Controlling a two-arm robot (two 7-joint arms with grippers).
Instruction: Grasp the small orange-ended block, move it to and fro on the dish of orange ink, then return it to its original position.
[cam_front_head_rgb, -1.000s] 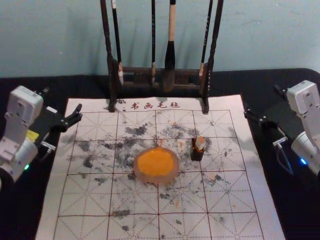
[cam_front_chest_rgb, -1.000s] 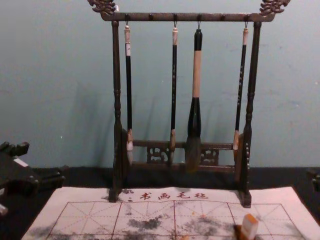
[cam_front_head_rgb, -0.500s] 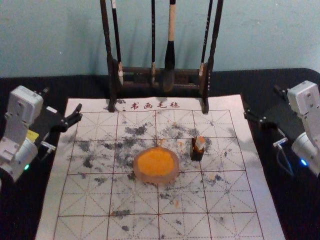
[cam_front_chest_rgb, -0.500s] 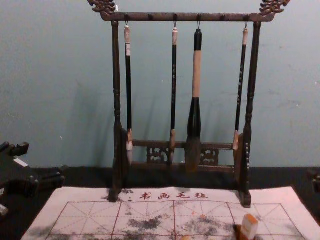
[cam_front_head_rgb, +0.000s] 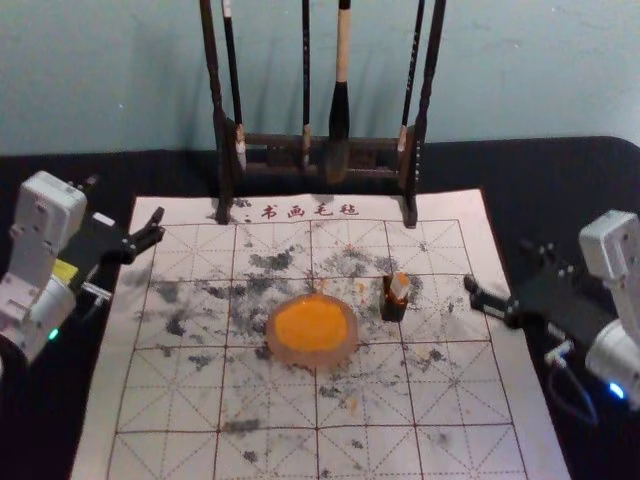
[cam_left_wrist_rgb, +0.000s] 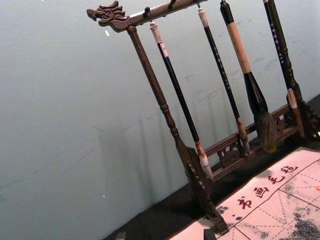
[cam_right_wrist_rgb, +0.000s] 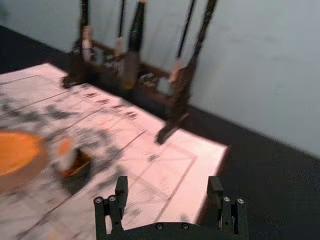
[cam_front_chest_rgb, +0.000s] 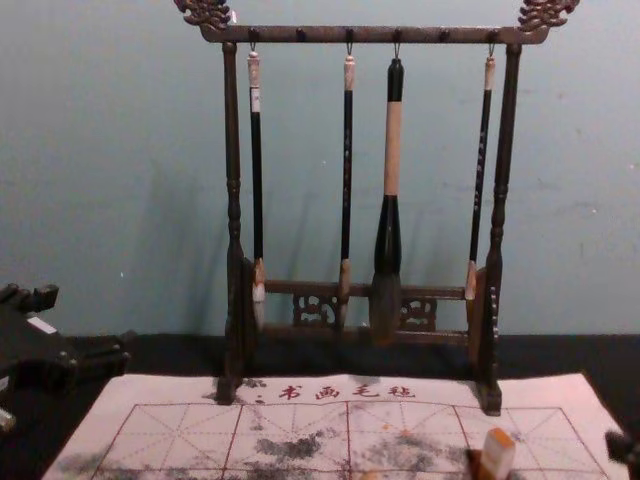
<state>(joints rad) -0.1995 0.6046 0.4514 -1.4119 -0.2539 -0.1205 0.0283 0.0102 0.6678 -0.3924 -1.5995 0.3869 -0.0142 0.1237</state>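
Flanking the dish (cam_front_head_rgb: 313, 357), left gripper (cam_front_head_rgb: 124, 200) and right gripper (cam_right_wrist_rgb: 168, 186) gape; pinch the likely light, rigid block (cam_front_head_rgb: 400, 286) by its sides.

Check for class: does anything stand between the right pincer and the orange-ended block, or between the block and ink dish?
Nothing visible stands between the right pincer and block. Towards the dish, only the wall of the block's dark holder rises.
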